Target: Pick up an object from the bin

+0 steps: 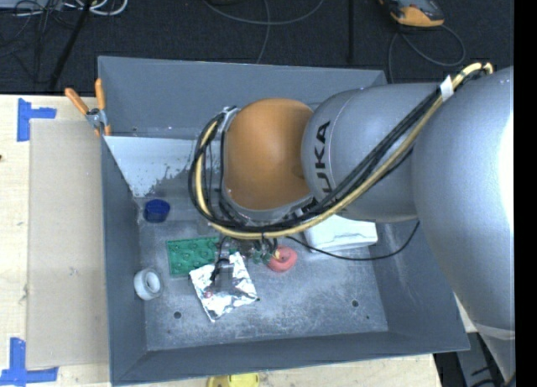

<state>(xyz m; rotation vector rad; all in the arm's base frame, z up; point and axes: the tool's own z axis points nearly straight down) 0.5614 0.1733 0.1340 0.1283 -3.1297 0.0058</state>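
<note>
My gripper (223,273) pokes out below the arm's wrist at the bin's front middle, down on a crumpled silver foil packet (226,293). The packet lies flat on the bin floor, and its upper part is hidden by the gripper. A flat green studded plate (190,254) lies just left of the gripper, its right edge under the wrist. Close on the right sits a small red round piece (282,260).
A blue cap (156,209) sits near the left wall. A small grey tape roll (148,284) lies at the front left. A white box (342,233) lies to the right, partly under the arm, which covers the bin's middle and right.
</note>
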